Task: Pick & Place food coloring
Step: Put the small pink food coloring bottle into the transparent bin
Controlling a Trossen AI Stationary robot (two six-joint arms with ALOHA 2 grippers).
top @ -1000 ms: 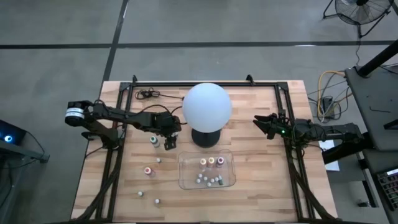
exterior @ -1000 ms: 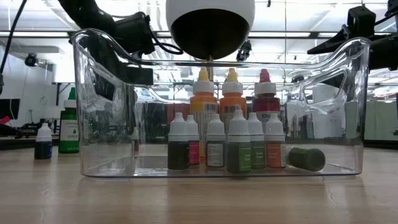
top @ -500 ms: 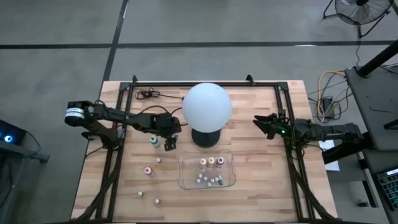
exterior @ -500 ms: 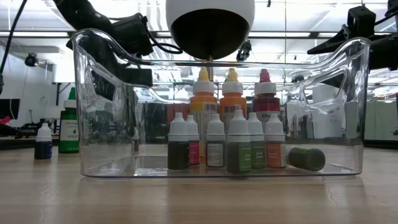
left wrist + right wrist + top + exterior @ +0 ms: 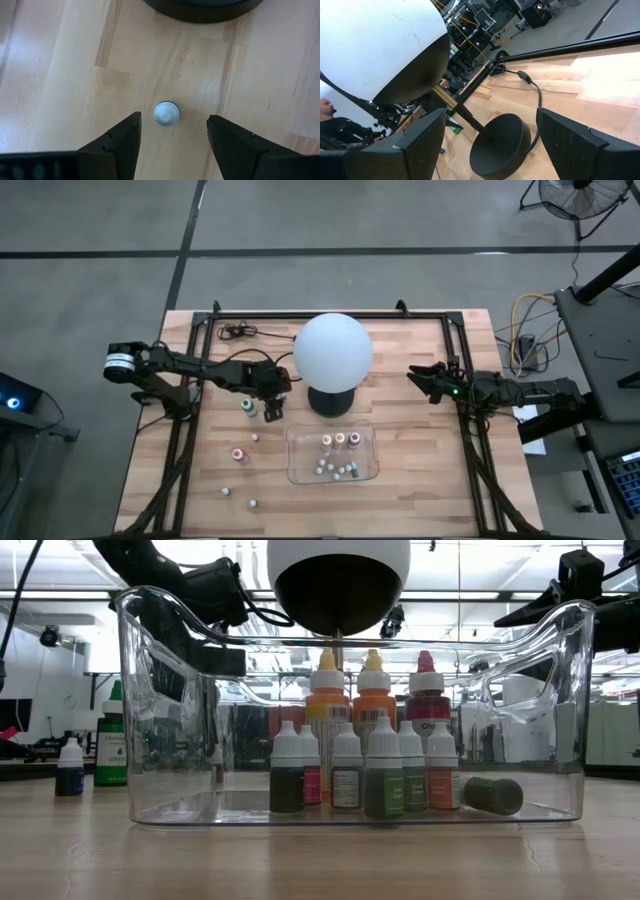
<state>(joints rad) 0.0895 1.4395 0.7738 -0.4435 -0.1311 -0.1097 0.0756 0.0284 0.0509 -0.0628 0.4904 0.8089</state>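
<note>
The left gripper [image 5: 172,131] hangs centre-left in the high view, just left of the globe's base, pointing down at a slight tilt with its jaws parted on either side of one small bottle [image 5: 166,113] and not yet touching it; nothing is held. That bottle stands upright on the table [image 5: 420,500], so only its round whitish cap shows in the wrist view, centred in the gap between the two fingers. Its long axis is vertical, only roughly in line with the gripper's approach, so the coming move looks like a straight descent and squeeze. Other food coloring bottles stand loose toward the lower left of the high view, a teal-capped one [image 5: 246,404] just left of the gripper. Most of the set already sits in the tray [image 5: 296,470], below centre. The left arm is clearly the nearer one. The right gripper [image 5: 415,378] waits at centre-right, jaws wide and empty, facing the globe [image 5: 333,348]. In the low view the bottles carry labels, but no writing can be read.
</note>
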